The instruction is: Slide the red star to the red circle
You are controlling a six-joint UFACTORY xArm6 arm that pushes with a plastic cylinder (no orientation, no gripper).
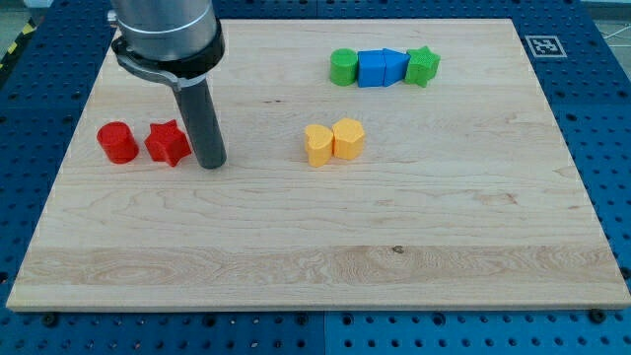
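Observation:
The red star (168, 144) lies at the view's left on the wooden board (315, 256). The red circle (117, 142), a short red cylinder, stands just to its left, with a narrow gap between the two. My tip (211, 164) rests on the board right beside the star's right side, touching or nearly touching it. The dark rod rises from the tip to the arm at the view's top left.
Two yellow blocks (333, 141) sit side by side near the board's middle. At the view's top, a row holds a green circle (343, 67), a blue cube (371, 69), a blue triangle (394, 67) and a green star (422, 66).

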